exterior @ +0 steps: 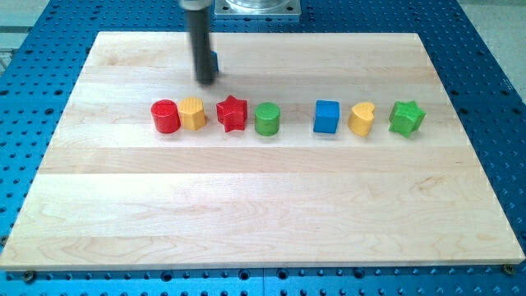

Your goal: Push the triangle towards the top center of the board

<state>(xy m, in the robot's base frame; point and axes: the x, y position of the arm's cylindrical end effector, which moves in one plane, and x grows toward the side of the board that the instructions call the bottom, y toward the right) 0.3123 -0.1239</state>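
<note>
My dark rod comes down from the view's top and its tip point(205, 81) rests on the board near the top, left of centre. A small blue block point(214, 61), probably the triangle, shows only as a sliver at the rod's right side; most of it is hidden behind the rod. Its shape cannot be made out. The tip appears to touch it or stand just in front of it.
A row of blocks crosses the wooden board point(263, 205) below the tip: red cylinder point(165, 116), yellow block point(192, 113), red star point(232, 113), green cylinder point(267, 119), blue cube point(326, 116), yellow heart point(362, 118), green star point(407, 117). The arm's base point(255, 6) stands at top centre.
</note>
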